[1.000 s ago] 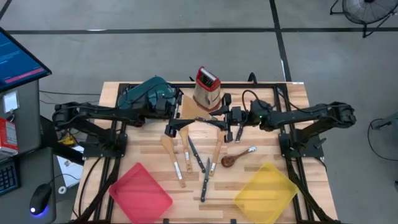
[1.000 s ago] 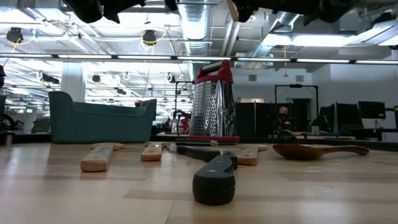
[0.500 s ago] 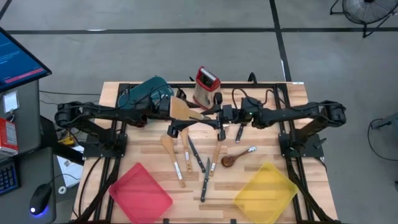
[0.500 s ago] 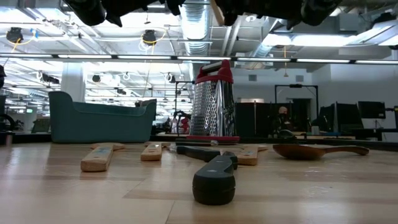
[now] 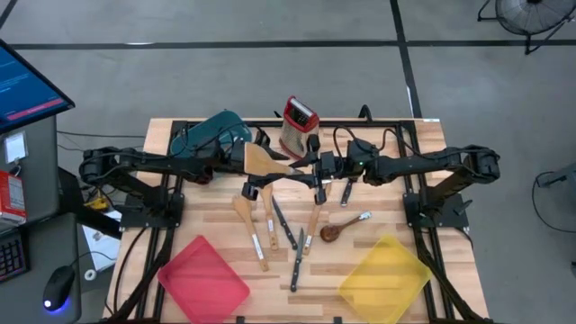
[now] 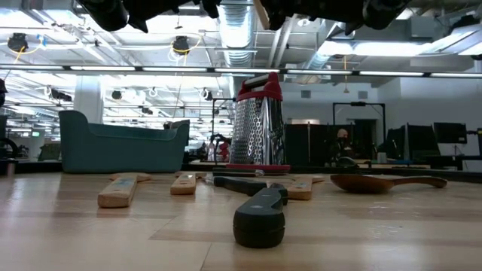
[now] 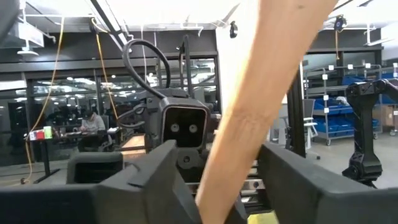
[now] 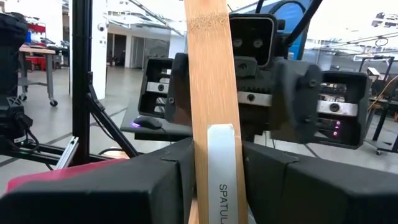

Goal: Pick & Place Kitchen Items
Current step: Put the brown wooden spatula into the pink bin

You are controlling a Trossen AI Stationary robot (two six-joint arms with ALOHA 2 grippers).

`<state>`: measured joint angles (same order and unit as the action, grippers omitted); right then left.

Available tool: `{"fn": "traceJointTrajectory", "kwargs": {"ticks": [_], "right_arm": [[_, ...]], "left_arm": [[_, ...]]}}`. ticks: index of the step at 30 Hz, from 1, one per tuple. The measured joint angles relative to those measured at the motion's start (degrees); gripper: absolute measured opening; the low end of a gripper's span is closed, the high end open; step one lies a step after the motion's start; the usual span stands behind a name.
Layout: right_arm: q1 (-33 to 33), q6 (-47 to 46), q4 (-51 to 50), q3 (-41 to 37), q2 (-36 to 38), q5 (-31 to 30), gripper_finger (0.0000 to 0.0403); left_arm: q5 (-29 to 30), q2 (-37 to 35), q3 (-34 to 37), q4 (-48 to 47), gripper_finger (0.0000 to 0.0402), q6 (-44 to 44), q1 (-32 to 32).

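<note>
Holding a light wooden spatula (image 5: 270,165) up in the air btwn both arms, above the middle of the surface (image 5: 423,144) toward its far edge. Long axis runs roughly left-right across the surface: wide blade end points toward the left arm, handle end toward the right.

Right claw (image 5: 320,167) is pinching the handle w/ both fingers (image 8: 143,186) tight on either side; a white label reading "SPATU…" sits right at the grip. Left claw (image 5: 241,155) is at the blade end, fingers (image 7: 155,180) standing on either side of the wood, but can't tell if they're actually pressing on it or just spread around it.

Stuff around: red-topped steel grater (image 5: 298,127) stands upright just beyond the spatula near the far edge, teal bin (image 5: 211,133) to its left. Below the held piece, more utensils lie flat mid-surface: wooden spatulas (image 5: 249,227), black-handled knives (image 5: 288,227), a dark wooden spoon (image 5: 342,227). Red bin (image 5: 204,275) near the front-left corner, yellow bin (image 5: 385,277) near front-right.

Looks-wise: pale bamboo-ish wood, flat, smooth grain.
</note>
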<state>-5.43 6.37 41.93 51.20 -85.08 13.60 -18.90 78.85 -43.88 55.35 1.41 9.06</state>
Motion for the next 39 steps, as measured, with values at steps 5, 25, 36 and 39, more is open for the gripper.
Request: {"fn": "traceJointTrajectory", "kwargs": {"ticks": [5,25,36,39], "right_arm": [[0.00,0.00,0.11,0.00,0.00,-0.07,0.0103],[0.04,-2.87,0.04,-0.04,0.15,0.07,0.0163],[0.04,-2.58,-8.45,-0.07,10.50,0.07,0.0241],[0.02,-1.29,-13.29,-0.07,14.46,0.01,0.0238]], "left_arm": [[-0.07,-0.02,0.00,0.02,0.0110,-0.14,-0.02],[-0.07,-0.91,0.00,-1.73,0.0063,0.22,0.78],[1.26,-17.36,-0.02,-31.10,0.0066,-12.45,2.87],[1.43,-22.84,0.00,-43.95,0.0066,-14.40,3.04]]}}
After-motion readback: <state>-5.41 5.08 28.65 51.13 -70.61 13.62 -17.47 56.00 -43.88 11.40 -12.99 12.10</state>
